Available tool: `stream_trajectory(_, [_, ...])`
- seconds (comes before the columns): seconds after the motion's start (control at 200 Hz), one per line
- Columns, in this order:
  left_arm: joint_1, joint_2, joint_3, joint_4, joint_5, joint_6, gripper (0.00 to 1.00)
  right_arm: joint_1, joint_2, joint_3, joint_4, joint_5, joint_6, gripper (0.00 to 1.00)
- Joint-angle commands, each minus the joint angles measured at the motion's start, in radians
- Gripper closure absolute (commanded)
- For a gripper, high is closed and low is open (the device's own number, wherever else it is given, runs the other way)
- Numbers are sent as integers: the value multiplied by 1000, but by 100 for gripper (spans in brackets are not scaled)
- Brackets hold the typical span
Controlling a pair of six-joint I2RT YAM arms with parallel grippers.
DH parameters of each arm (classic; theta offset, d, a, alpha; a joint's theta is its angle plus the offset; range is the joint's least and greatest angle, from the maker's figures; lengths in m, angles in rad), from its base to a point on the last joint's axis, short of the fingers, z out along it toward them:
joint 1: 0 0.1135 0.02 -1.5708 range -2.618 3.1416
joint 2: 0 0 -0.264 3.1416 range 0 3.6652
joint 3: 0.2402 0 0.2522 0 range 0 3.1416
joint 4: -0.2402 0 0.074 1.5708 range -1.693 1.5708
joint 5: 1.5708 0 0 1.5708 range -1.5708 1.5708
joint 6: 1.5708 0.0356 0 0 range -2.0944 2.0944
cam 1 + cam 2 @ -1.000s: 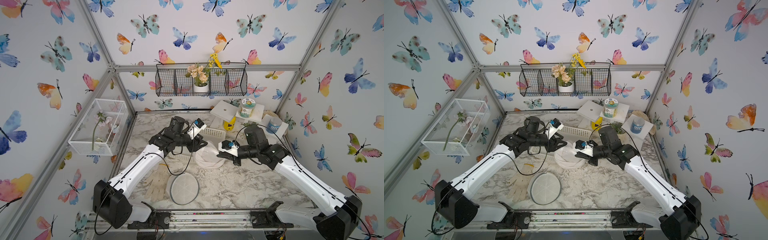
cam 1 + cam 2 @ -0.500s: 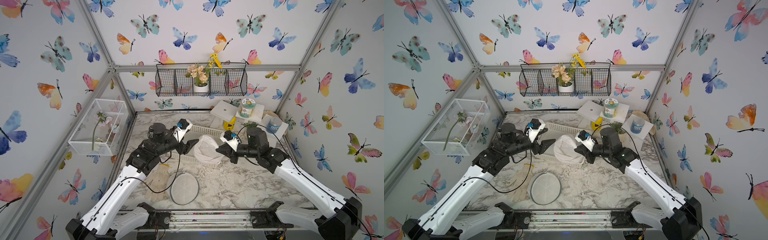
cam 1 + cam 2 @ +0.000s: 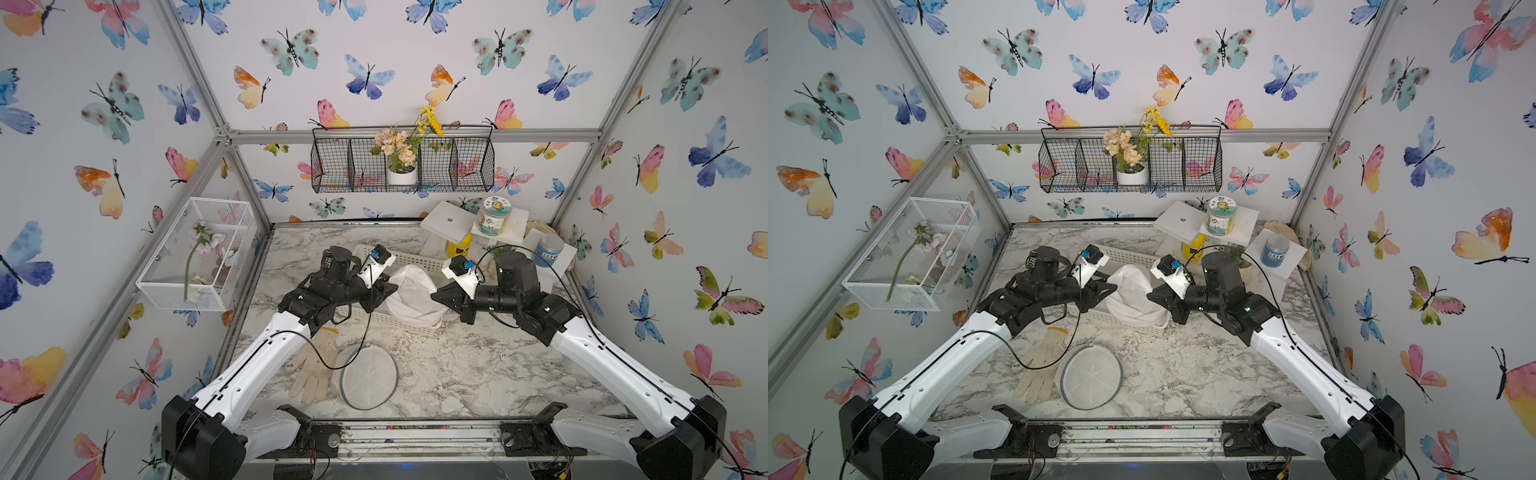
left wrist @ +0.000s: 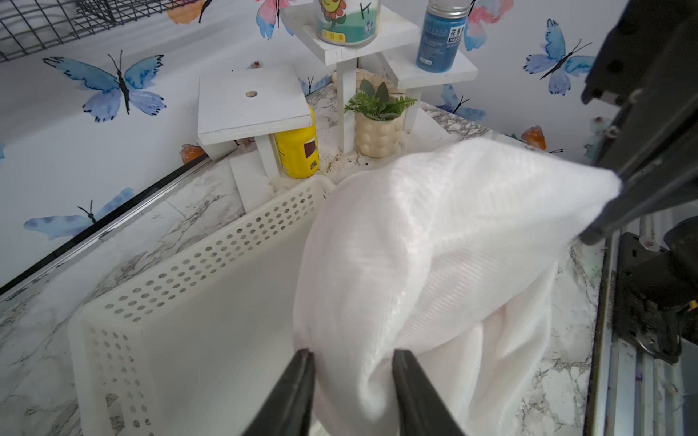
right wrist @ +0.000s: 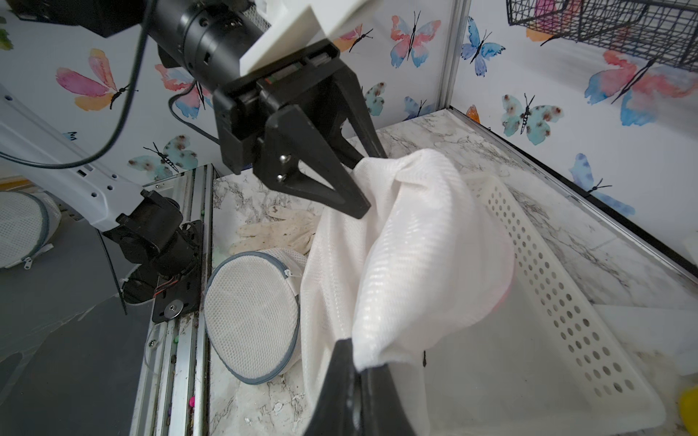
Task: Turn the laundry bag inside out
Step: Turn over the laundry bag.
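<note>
Over basket (image 4: pixel 211 260), bag (image 4: pixel 434 245) balloons, maybe pinkish inside.

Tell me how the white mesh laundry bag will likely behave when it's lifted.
Probably floppy: the white mesh laundry bag sags in folds between the left gripper and right gripper. Likely light: a pinched corner carries it.

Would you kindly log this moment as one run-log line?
laundry bag: lifted over basket | left end effector: closing on fold | right end effector: shut on corner
</note>
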Motion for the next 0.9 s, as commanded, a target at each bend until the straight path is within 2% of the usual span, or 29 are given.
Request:
stream_trajectory(0.0, [7,0,32,-11,-23,8,84,5,-31,28,3,27,-3,97])
stream_trajectory(0.1, [8,-6,67,2,3,-3,100,5,-13,33,-59,47,-40,97])
stream_trajectory(0.215, [9,-12,130,52,96,-46,100,5,34,57,-155,26,-99,97])
stream_trajectory(0.315, [9,8,166,89,119,-73,100,7,62,90,-209,-50,-150,97])
stream_trajectory(0.496, [14,139,226,24,8,-76,100,8,35,94,-178,-183,-199,97])
stream_trajectory(0.621, [15,224,261,-59,-36,-75,100,8,-1,94,-117,-158,-181,97])
stream_trajectory(0.681, [16,240,251,-82,-41,-79,91,8,-30,79,-53,-123,-146,97])
stream_trajectory(0.806, [17,215,191,-70,-60,-94,61,8,-76,44,41,-44,-88,97])
stream_trajectory(0.896, [17,182,142,-57,-68,-95,54,7,-85,40,52,-16,-63,97])
